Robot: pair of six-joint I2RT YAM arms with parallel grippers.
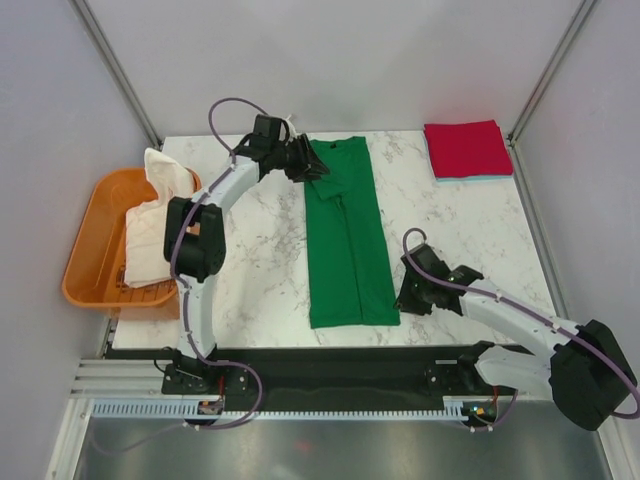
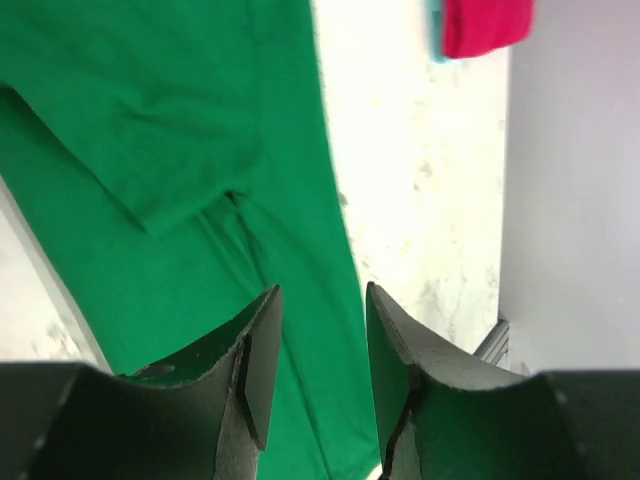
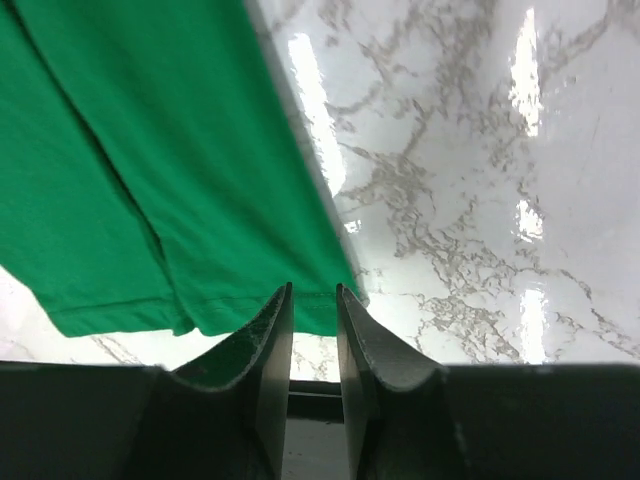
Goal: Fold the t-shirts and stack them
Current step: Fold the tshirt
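- A green tee (image 1: 345,235) lies flat in the middle of a marble worktop (image 1: 470,235). It is folded lengthwise into a long narrow strip with a sleeve turned in, and it looks ready for the crosswise fold that would make it small enough to stack
- The left pincer (image 1: 312,162) is at the green tee's far left corner, by the collar end. Its jaws stand apart with nothing between them, and the cloth lies well below the fingertips
- The right pincer (image 1: 405,297) is low at the green tee's near right corner, by the hem. Its jaws are parted only a little and hold nothing, and the hem edge lies just in front of the tips, not between them
- The two pincers are on the move at opposite ends of the strip
- A red tee (image 1: 467,148), folded square, rests well off to the far right of the green tee. A sliver of a blue tee (image 2: 435,35) shows under it, so this appears to be the stack
- A white tee (image 1: 150,225) is heaped in an orange tub (image 1: 85,255) well to the left of the green tee. It is draped over the tub's rim, apparently waiting its turn
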